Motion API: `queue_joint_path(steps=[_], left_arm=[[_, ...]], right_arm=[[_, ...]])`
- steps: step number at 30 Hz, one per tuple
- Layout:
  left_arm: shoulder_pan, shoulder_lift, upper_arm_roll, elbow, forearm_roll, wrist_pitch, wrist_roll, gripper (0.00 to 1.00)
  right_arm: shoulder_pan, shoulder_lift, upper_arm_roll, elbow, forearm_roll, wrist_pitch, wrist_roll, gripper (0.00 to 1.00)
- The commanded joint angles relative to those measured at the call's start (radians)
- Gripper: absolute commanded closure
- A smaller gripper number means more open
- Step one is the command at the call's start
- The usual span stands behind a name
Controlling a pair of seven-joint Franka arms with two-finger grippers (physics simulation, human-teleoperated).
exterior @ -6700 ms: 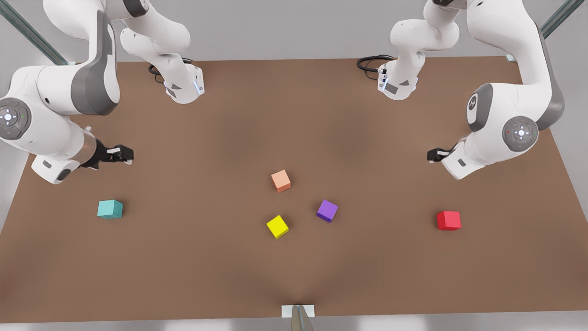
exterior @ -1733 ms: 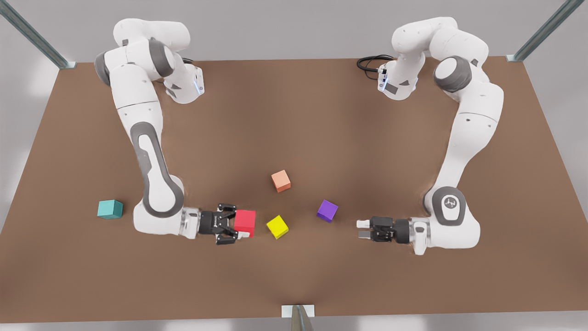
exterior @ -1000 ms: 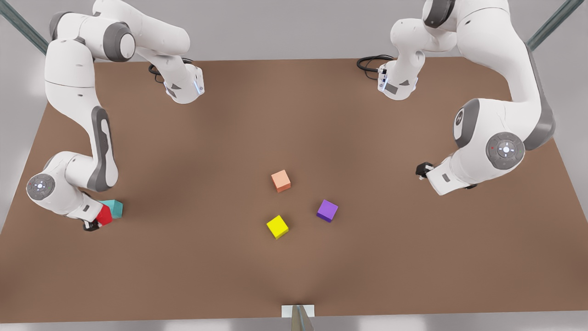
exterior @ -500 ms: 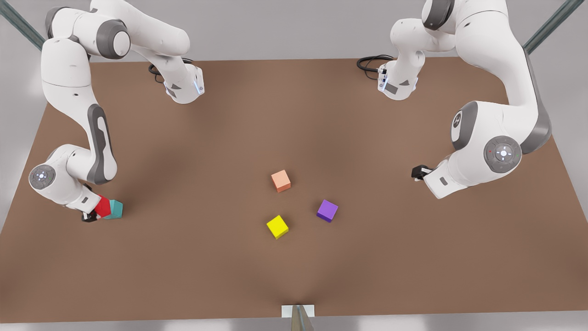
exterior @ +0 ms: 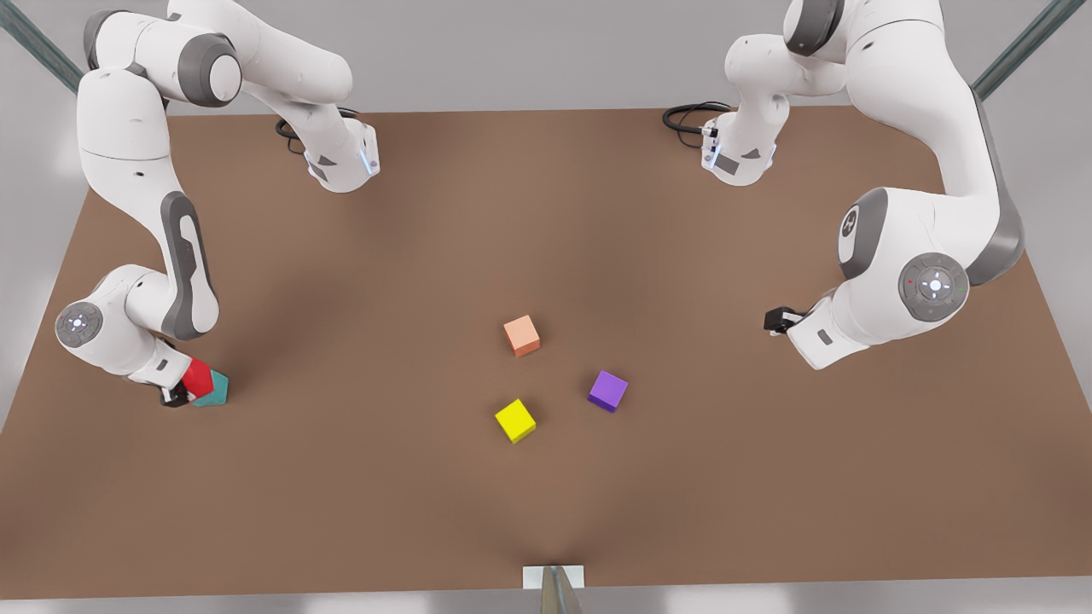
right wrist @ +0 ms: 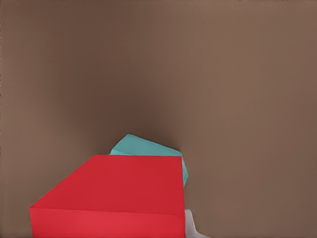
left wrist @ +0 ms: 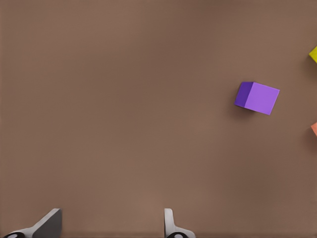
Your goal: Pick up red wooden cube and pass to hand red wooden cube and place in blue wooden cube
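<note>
The red wooden cube is held tilted in my right gripper, at the front view's left. It sits right over the blue wooden cube, a teal block on the table, and covers much of it. In the right wrist view the red wooden cube is close up, the teal cube peeks out beyond it, and one pale finger shows beside it. My left gripper hangs open above the table at the front view's right, waiting; its gripper holds nothing.
A pale orange cube, a yellow cube and a purple cube lie around the middle of the brown table. The purple cube also lies ahead of the left gripper. The table's side edge is close to the teal cube.
The right gripper has carried the red cube from near the table's middle to over the teal cube, then shifted slightly. The left arm reached out a little and now holds still.
</note>
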Motion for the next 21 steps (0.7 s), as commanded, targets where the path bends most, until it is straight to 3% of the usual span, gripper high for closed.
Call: queue_joint_path(steps=[1, 8, 16, 21], left_arm=[[0.000, -0.001, 0.000, 0.000, 0.001, -0.007, -0.024, 0.00], [0.020, -0.004, 0.003, 0.004, -0.047, -0.098, -0.023, 0.00], [0.029, 0.017, 0.003, 0.048, -0.087, -0.053, -0.023, 0.00], [0.029, 0.020, 0.001, 0.048, -0.087, -0.061, -0.023, 0.00]], right_arm=[[-0.001, 0.001, -0.001, 0.001, -0.063, -0.052, 0.142, 0.00], [-0.002, 0.002, 0.001, 0.001, -0.063, -0.051, 0.142, 0.00], [-0.002, 0.001, 0.004, 0.010, -0.061, -0.054, 0.145, 0.00], [0.004, -0.018, 0.011, 0.047, -0.029, -0.166, 0.145, 0.00]])
